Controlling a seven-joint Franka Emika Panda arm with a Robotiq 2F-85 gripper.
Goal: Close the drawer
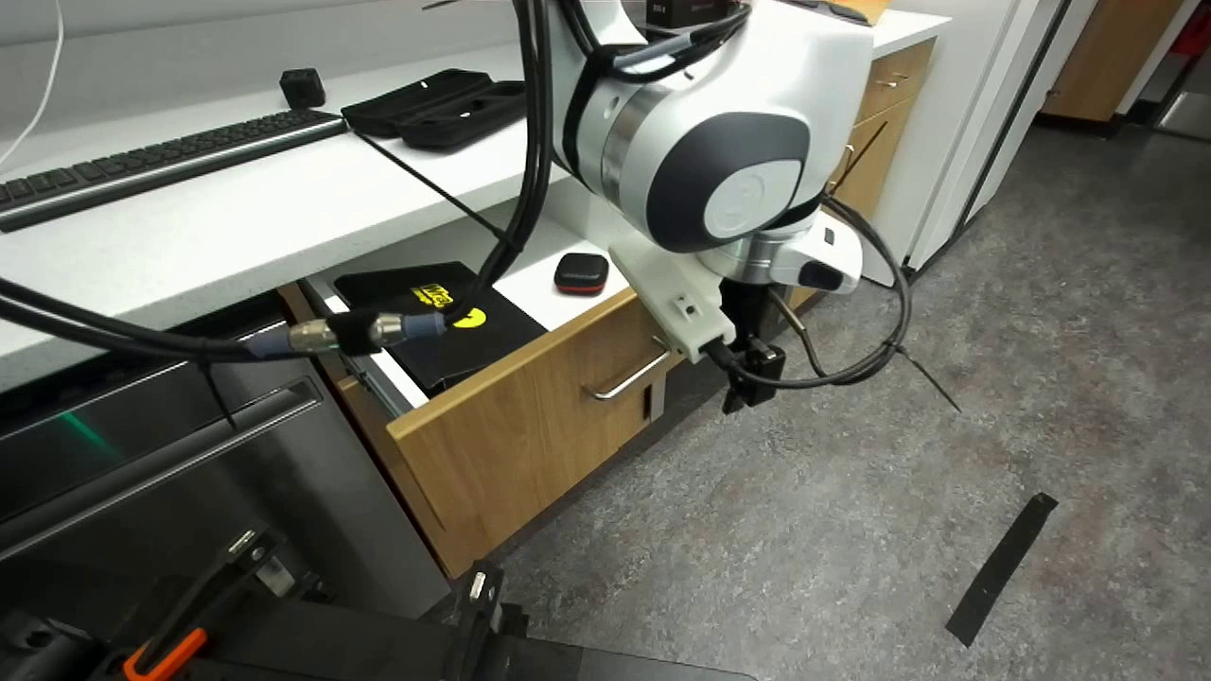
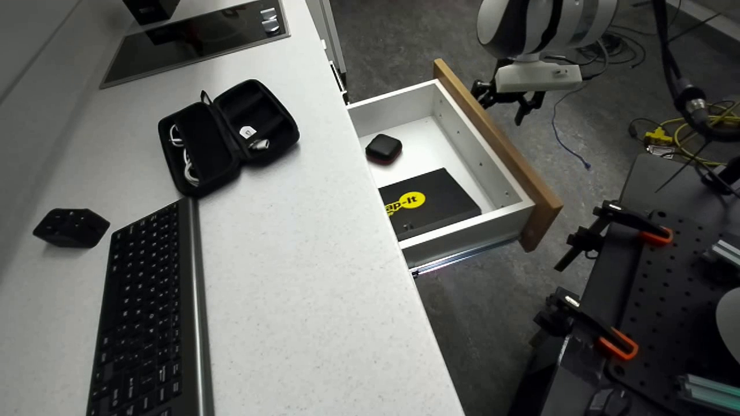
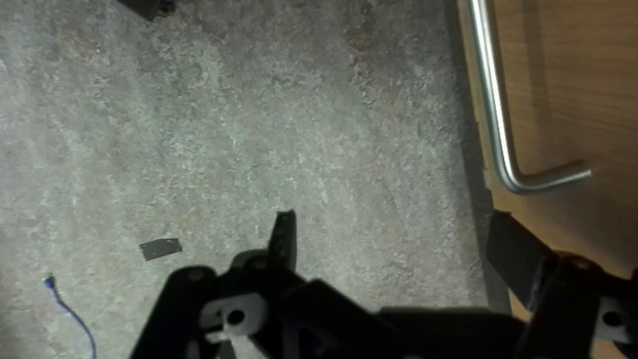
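The gripper (image 3: 394,217) pointed down, fingers wide apart, just beside the front of the drawer (image 1: 511,454); whether one touched it, I couldn't tell. The arm (image 1: 710,142) bent above, and the drawer jutted from beneath the counter (image 1: 284,218).

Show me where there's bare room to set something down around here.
The counter has a broad bare strip between the keyboard and the edge over the drawer. Inside the drawer, bare bottom shows between the pouch, box and wood front. It's crowded around the open case and outside the front, near the claw.
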